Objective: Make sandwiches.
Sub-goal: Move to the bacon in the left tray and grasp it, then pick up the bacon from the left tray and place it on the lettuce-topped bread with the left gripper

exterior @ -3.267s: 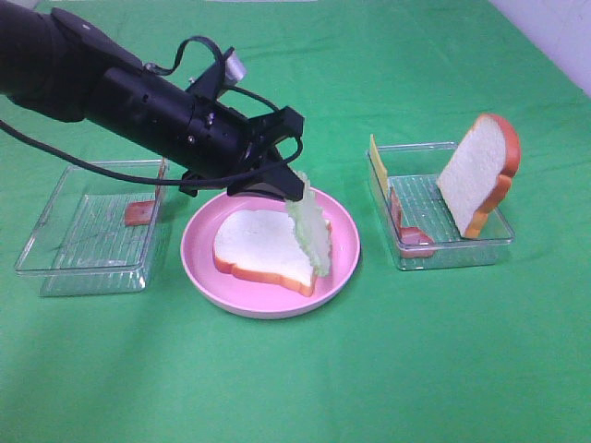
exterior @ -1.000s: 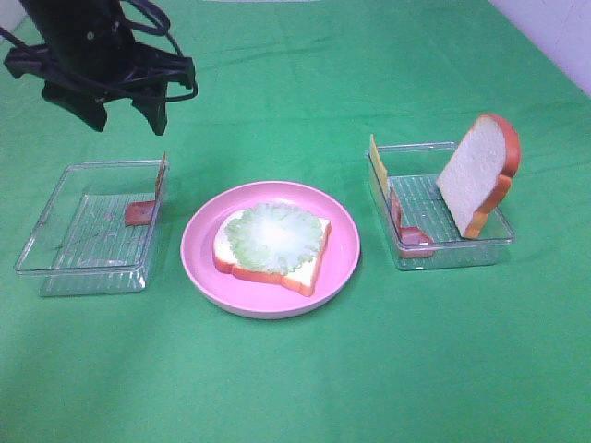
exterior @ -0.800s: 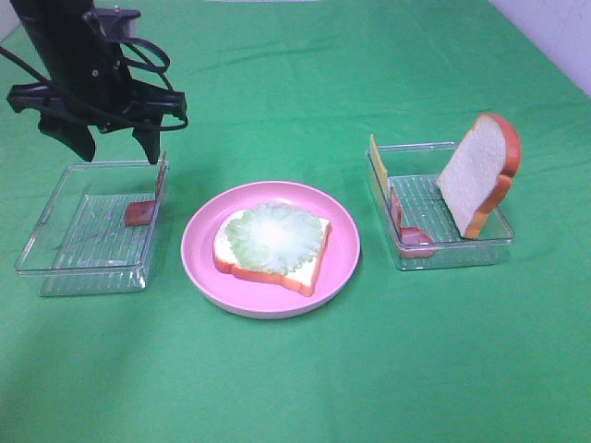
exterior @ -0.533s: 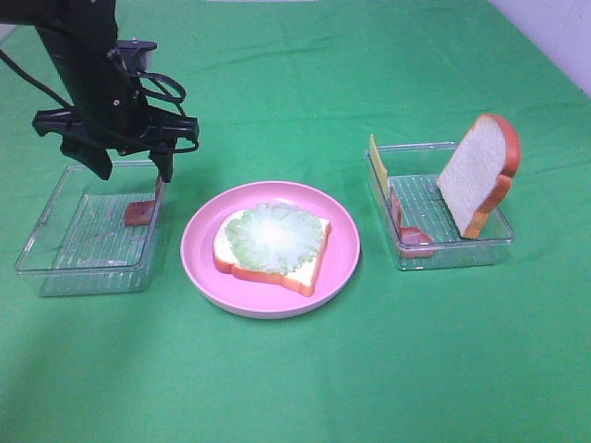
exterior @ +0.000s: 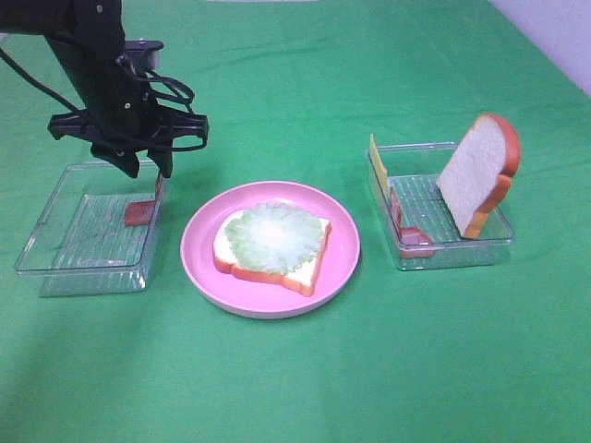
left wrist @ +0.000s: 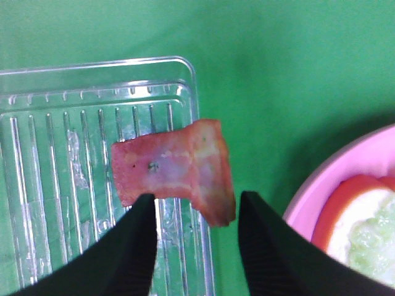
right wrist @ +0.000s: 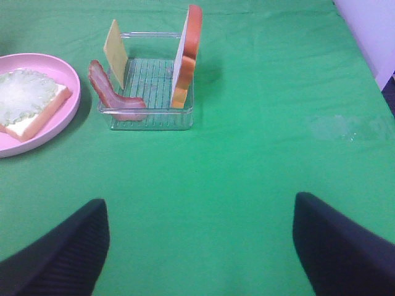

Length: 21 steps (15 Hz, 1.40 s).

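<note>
1. The left end effector (exterior: 148,170) has moved across from over the plate to the left tray's (exterior: 55,268) plate-side wall. Its jaws are narrower yet apart, straddling the bacon strip (left wrist: 176,172) without clamping it.
2. Lettuce (exterior: 274,235) lies flat on the bread slice (exterior: 268,273) on the pink plate (exterior: 343,263), unmoved.
3. Right end effector (right wrist: 200,206) gapes, empty.

- Exterior high: above and in front, tilted down over the green cloth (exterior: 295,388); pink plate (exterior: 199,254) central, near-empty tray (exterior: 55,268) and bread tray (exterior: 452,254) flanking it.
- Left wrist: straight down, very close, over the near-empty tray's wall nearest the plate; shares that wall, a plate sliver and its bread slice (left wrist: 345,213) with the high view.
- Right wrist: raised, to the near right of the bread tray, facing ahead and down toward it and the plate; shares both.
</note>
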Tool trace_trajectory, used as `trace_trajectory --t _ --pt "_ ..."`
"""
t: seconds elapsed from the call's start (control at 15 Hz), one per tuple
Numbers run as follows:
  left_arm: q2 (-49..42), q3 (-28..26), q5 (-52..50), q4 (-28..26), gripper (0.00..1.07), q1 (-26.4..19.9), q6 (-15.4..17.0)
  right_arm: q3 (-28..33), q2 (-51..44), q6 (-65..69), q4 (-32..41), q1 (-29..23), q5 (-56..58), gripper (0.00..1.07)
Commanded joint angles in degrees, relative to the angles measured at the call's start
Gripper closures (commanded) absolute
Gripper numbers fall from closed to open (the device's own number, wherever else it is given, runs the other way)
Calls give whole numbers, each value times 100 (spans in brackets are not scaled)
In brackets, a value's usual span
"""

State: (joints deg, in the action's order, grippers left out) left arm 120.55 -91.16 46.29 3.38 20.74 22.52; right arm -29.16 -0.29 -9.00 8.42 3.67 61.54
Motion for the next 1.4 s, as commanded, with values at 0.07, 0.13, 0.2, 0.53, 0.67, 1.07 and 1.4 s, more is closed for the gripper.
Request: trace_trajectory --t 0.07,0.13,0.2,0.53,0.67,1.07,1.4 --pt "0 -11 -212 34 91 17 34 11 -86 11 0 34 -63 30" --pt "0 -11 -258 52 100 17 34 11 -86 11 0 34 -63 30" --pt "0 -11 -286 52 107 17 34 11 -86 11 0 34 -63 30" --pt "-143 -46 -80 -23 107 17 34 11 -86 11 0 34 -63 30" --pt "-361 -74 11 -92 107 17 34 11 -86 11 6 34 -63 30" --pt "-1066 -74 34 -2326 107 17 -1490 11 -86 11 6 34 -63 30" --pt "-951 -74 298 -4824 107 264 -3363 11 -86 11 6 34 -63 30"
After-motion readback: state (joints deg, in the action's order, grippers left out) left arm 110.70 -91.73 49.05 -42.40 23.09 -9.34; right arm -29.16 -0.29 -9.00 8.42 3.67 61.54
